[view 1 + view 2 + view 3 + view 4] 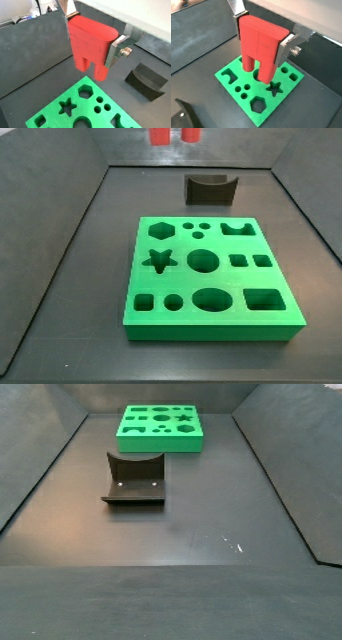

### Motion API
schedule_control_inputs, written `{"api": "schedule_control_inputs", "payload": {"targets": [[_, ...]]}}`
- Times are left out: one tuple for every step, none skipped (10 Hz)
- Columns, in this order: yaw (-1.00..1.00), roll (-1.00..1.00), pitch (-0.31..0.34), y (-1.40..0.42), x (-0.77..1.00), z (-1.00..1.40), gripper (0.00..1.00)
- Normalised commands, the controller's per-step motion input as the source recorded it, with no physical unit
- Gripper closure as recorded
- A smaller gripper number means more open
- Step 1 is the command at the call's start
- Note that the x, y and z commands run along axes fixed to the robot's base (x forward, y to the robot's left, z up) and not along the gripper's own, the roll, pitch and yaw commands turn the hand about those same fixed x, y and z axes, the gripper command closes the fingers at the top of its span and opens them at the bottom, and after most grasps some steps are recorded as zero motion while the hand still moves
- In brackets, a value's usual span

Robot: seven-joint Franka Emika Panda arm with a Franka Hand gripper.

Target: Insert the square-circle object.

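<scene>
Nothing is inserted yet. Every hole in the board (160, 324) is empty, and the whole fit is left to do: line up, lower, press home.

In a wrist view, reading left to right, the green board comes first, low in the scene with its star and hexagon holes showing. Next is the red piece (88, 42), and last the dark fixture (148, 79) on the floor, apart from the board.

The red piece has two prongs. In a wrist view one looks round and one squarish, so I judge it to be the square-circle object, not the dark bracket. The gripper (263, 42) is clamped on its upper body, with a silver finger (119, 47) flat against one side. The prongs hang in the air above the board, near its edge, and touch nothing.

In a side view the fixture (210, 190) stands at 12 o'clock from the board, just beyond its far edge. The red prong tips show at 12 o'clock again, above the fixture, cut off by the edge of the picture. In the side view from the opposite end, the fixture (134, 484) is at 6 o'clock from the board (160, 444), and the gripper is out of sight.

Count:
- One board, with a dozen or so holes.
- One fixture.
- One red piece with two prongs.
- One gripper.

No other loose piece shows.
</scene>
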Motion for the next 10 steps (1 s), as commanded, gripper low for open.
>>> {"api": "schedule_control_inputs", "payload": {"targets": [[-0.35, -0.06, -0.251, -0.71, -0.03, -0.56, 1.00], [-0.36, -0.06, -0.243, -0.69, -0.01, -0.55, 1.00], [-0.34, -0.03, -0.220, -0.71, 0.00, -0.60, 1.00], [-0.10, 0.06, -0.023, -0.86, 0.31, -0.91, 1.00], [-0.04, 0.08, 0.021, -0.83, 0.44, -0.91, 1.00], [-0.03, 0.20, 0.123, -0.73, 0.36, -0.75, 1.00], [0.00, 0.22, 0.157, -0.63, 0.31, -0.70, 1.00], [-0.04, 0.17, 0.181, -0.56, 0.29, -0.56, 1.00], [-0.22, 0.00, 0.107, -0.50, 0.00, -0.56, 1.00], [-0.37, -0.01, 0.179, -0.54, 0.00, -0.57, 1.00]]}}
